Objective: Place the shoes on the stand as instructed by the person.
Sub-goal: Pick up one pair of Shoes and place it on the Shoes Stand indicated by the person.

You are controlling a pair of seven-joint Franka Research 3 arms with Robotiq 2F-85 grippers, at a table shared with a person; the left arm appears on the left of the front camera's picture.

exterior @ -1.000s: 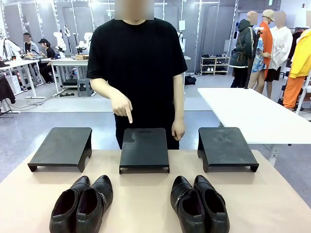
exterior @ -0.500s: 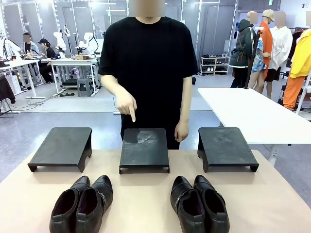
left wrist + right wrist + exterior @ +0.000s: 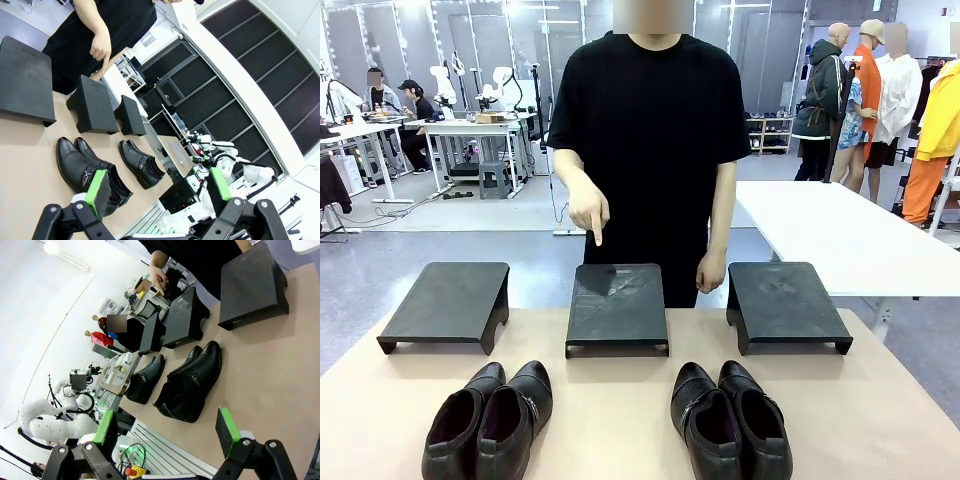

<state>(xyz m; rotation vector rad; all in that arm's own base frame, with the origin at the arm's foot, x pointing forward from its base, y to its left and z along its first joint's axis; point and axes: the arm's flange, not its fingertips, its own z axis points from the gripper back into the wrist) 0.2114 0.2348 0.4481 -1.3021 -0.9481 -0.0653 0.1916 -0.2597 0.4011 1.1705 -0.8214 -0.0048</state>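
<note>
Two pairs of glossy black shoes stand at the table's near edge: a left pair and a right pair with a strap and metal buckle. Behind them sit three black stands: left, middle and right. The person stands behind the middle stand, one hand pointing a finger down at it. My left gripper is open out to the left of the left pair. My right gripper is open out to the right of the right pair. Neither touches a shoe.
The tan table has bare surface between the two pairs and in front of the stands. The person's other hand hangs between the middle and right stands. A white table stands far right, with people and workbenches in the background.
The person has stepped to the picture's right and the pointing hand has risen slightly, still aimed at the middle stand. Shoes and stands have not moved.
</note>
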